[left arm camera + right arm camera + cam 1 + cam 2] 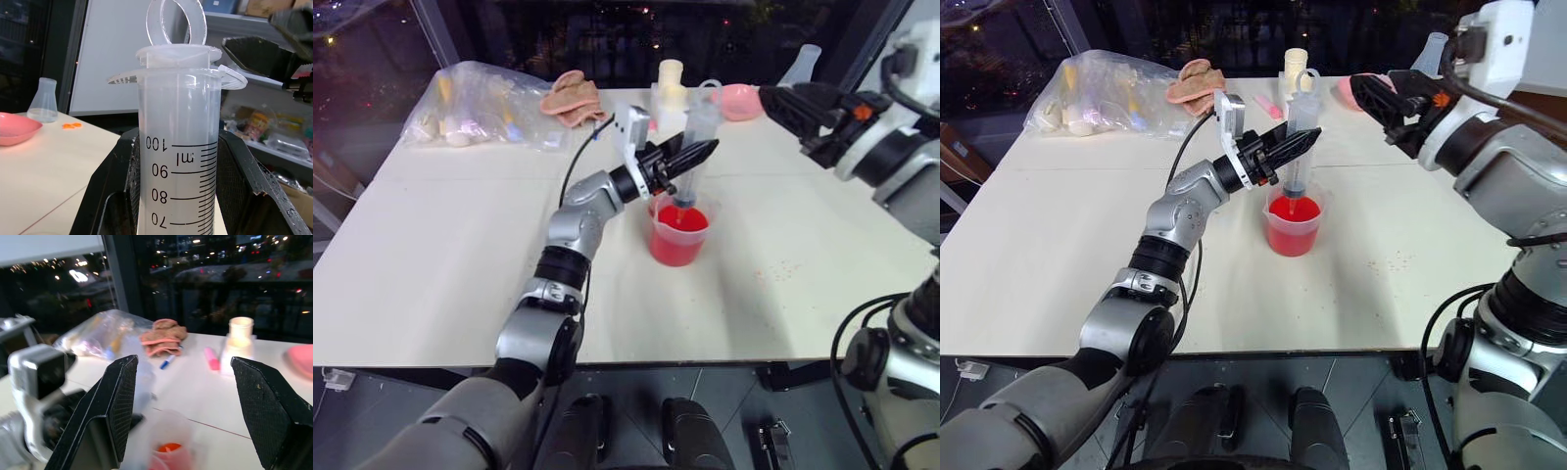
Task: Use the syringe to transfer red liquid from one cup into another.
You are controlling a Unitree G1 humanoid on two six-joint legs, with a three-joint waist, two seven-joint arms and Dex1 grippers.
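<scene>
While the left tool (pixel 690 157) is clenched on the syringe (pixel 1301 137), it holds the barrel upright over a cup (pixel 1293 225) w/ red liquid (pixel 1294 211), tip down into the cup's mouth. Left wrist view shows the barrel's ml scale betw. the two black fingers (pixel 244 181), plunger (pixel 176 29) pushed right down to the flange. Cup stands near the surface's (pixel 440 264) middle, a bit toward the near edge. Right tool (pixel 1376 98) hangs above the far right part of the surface, fingers (pixel 115 401) spread wide, grasping nothing, well apart from the syringe. Along the far edge: plastic bag (pixel 484 103) at the left corner, pinkish cloth (pixel 573 96) beside it, a cream bottle (pixel 671 76), pink bowl (pixel 739 101) & a clear flask (pixel 803 64) toward the right corner.
</scene>
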